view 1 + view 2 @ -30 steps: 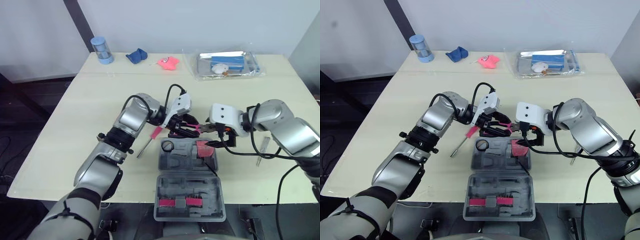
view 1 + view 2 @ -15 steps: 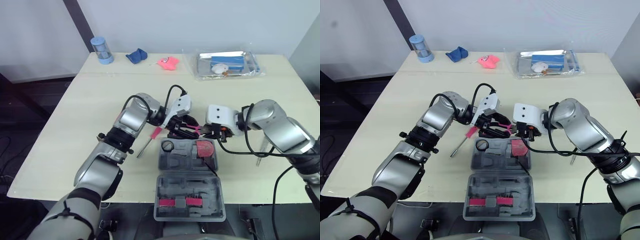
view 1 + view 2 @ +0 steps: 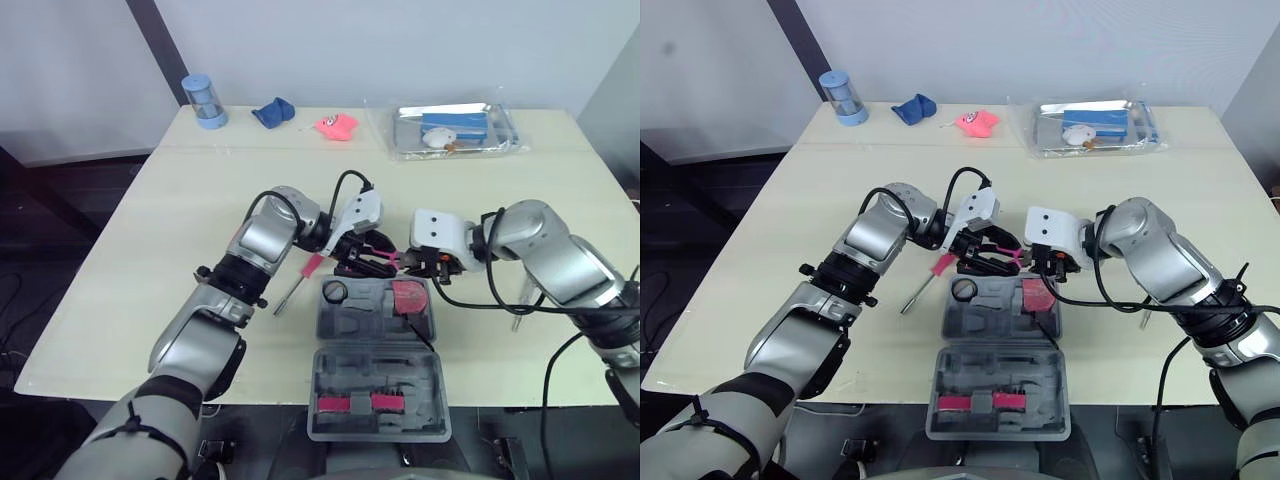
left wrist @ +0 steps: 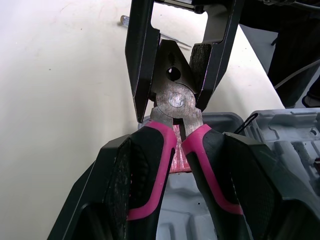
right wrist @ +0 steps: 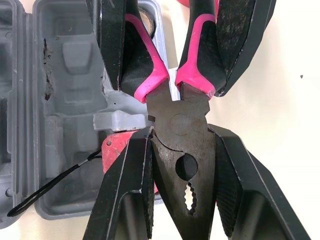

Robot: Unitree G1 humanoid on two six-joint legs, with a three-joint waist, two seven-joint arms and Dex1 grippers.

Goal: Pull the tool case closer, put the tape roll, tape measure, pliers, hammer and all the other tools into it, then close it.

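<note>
- Tool case point(image 3: 378, 372) lay open on the table point(image 3: 150, 220) at its near edge. The lid flap was nearest and the base tray just beyond it.
- A short row of pink pieces point(image 3: 360, 404) sat in the near part of the case lid.
- Tape roll point(image 3: 335, 291) sat in the far-left corner of the case base.
- Red tape measure point(image 3: 407, 297) sat in the far-right corner of the case base. Its black strap trailed back across the tray toward the hinge.
- Pliers point(image 4: 175, 97) were off the table, in the air just over the case's far rim. Handles pointed to the case's left, head to its right.
- Left gripper point(image 4: 180, 142) was clamped on the two pink-and-black handles, one finger outside each, with the handles squeezed together.
- Right gripper point(image 5: 181, 135) was closed on the pliers' steel head, a pad on each side of the pivot. Both grippers held the one tool.
- Pink-handled screwdriver point(image 3: 296, 285) lay flat on the table just left of the case, handle toward the far side and tip toward the near side.
- A slim tool point(image 3: 522, 303), probably a second screwdriver, lay right of the case and apart from it. It was partly behind the right arm's cable.
- Well beyond the case, along the table's far side from left to right: blue cup point(image 3: 204, 100), blue cloth point(image 3: 272, 111), small pink object point(image 3: 337, 124), metal tray in a clear bag point(image 3: 455, 128).
</note>
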